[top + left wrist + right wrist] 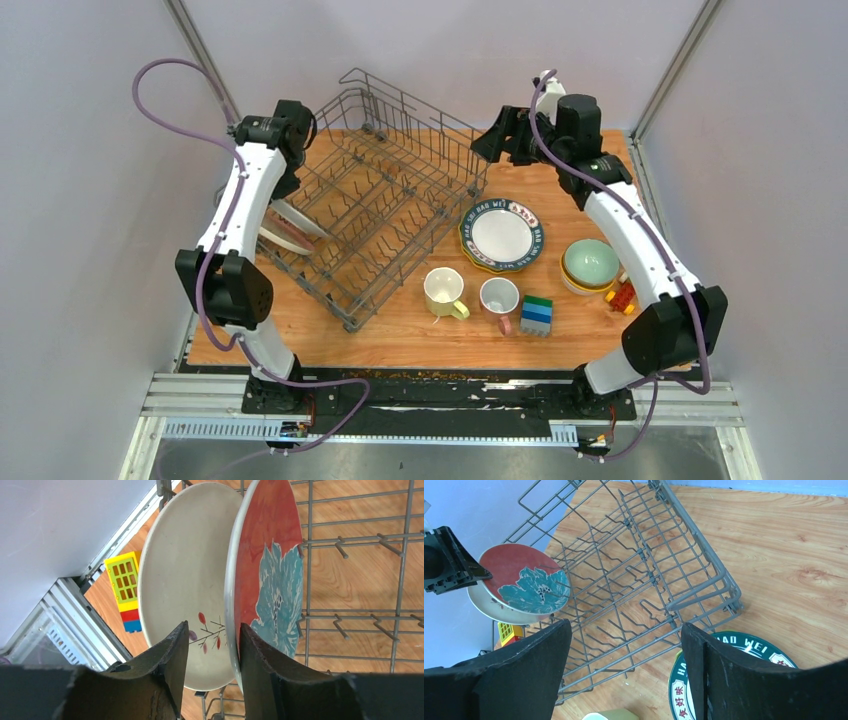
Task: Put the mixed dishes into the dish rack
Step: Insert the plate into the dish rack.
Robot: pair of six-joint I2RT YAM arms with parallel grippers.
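Left jaws apart around red plate (pixel 260 555) rim in dish rack (pixel 711 560); right jaws apart, holding nothing

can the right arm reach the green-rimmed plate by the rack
Probably yes. The right gripper hangs open above and beyond the plate, which lies flat with nothing on it; the rack stands beside it, not over it.

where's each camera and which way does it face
Top external: above, behind the bases, looking down on the wooden table; left arm and right arm show.
Left wrist: at the grey wire dish rack, facing a red flowered ceramic plate; own jaws show.
Right wrist: above, looking down into the rack; own jaws show.
Both wrists share that plate and rack.
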